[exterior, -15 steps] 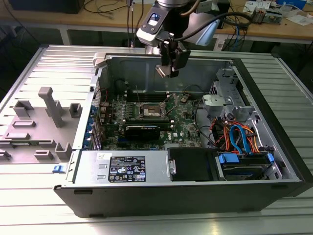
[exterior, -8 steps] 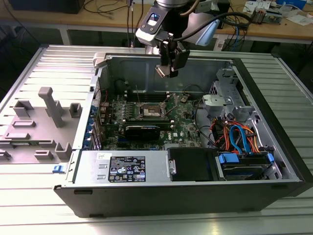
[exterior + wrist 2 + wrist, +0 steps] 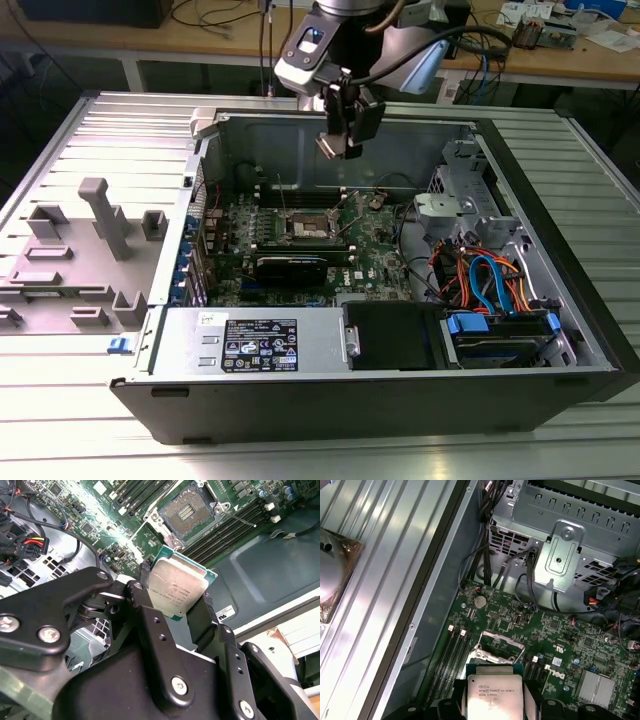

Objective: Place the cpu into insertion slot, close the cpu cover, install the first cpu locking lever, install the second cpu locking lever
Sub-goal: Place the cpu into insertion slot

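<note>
The end effector hangs above the open computer case and its green motherboard, well apart from the insertion slot, clamped on two opposite edges of the cpu, held silver face outward.

We are in a robotics lab set up for computer assembly.
We see an arm over an open PC case on a ribbed metal table, its gripper clamped on a cpu; the motherboard and wiring lie bare, a grey parts fixture sits beside the case, and behind stand wooden benches strewn with cables and circuit boards.
</note>
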### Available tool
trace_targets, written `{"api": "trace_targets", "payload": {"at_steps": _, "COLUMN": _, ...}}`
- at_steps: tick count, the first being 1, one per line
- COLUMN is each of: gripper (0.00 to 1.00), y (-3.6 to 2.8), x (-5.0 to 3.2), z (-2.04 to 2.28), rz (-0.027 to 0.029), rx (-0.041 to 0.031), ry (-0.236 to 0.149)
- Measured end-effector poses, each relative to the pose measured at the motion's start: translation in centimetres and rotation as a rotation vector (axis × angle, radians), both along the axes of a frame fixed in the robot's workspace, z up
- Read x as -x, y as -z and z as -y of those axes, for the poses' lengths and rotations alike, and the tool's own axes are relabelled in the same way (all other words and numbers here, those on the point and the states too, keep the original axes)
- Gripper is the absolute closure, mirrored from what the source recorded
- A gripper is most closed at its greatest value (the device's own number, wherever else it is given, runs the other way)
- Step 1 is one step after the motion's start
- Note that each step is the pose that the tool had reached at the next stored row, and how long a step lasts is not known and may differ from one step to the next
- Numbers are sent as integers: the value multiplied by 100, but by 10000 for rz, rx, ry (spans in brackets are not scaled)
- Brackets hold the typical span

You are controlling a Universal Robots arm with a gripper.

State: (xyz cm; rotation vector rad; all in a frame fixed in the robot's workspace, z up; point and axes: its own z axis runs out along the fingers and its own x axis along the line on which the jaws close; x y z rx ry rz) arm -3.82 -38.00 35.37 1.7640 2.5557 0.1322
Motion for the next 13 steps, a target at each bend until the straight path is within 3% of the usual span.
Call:
{"api": "trace_targets", "payload": {"at_steps": 4, "gripper": 46, "y": 14, "x": 10, "z": 0, "rz": 1, "rx": -1, "ry": 146}}
{"api": "trace_targets", "payload": {"at_steps": 9, "gripper": 46, "y": 46, "x": 13, "z": 0, "rz": 0, "rx": -1, "ry": 966}}
{"api": "trace_targets", "payload": {"at_steps": 13, "gripper": 46, "y": 62, "x": 39, "z": 0, "rz": 0, "rx": -1, "ry": 1108}}
